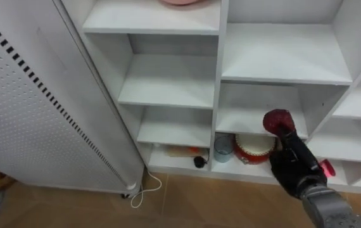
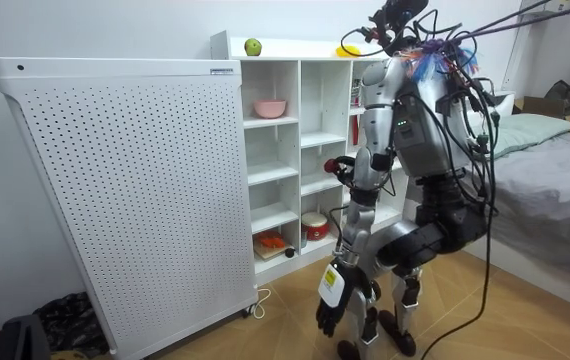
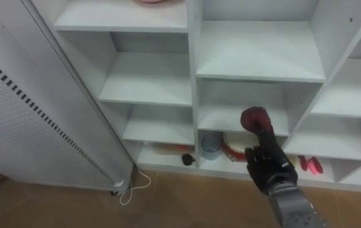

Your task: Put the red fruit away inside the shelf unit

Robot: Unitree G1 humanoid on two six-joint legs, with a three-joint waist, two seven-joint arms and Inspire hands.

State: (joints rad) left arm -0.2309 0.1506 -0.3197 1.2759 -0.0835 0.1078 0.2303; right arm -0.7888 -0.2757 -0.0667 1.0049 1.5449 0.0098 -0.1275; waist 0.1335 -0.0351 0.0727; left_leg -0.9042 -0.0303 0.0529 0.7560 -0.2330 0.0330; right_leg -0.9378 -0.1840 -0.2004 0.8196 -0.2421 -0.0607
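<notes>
We found the right robot hand (image 1: pixel 294 163) clamped on a dark red round fruit (image 1: pixel 277 120), with the fingers curled about its lower part. The fruit was held in front of the middle column of the white closet (image 1: pixel 168 79), just outside the lower compartments. The left robot hand (image 2: pixel 343 298) hung low beside the leg in the room view; its fingers stood open.

Hazards, as we judged them:
- The fruit looked smooth, glossy and near-spherical. A jolt could have let it slip from the grasp and drop to the wooden floor (image 1: pixel 187 202).
- The compartments were narrow, with hard, square-edged dividers. A misaligned entry could have struck a shelf edge and knocked the fruit loose.
- The bottom compartment held a red round drum (image 1: pixel 253 149) and a grey-blue cup (image 1: pixel 222 147) just beside it. A low approach could have tipped the cup.
- The shelf boards were flat and smooth, so a released fruit could have rolled toward the open near edge.

A white perforated panel (image 1: pixel 28 107), rigid and matte, stood to the left of the closet.
</notes>
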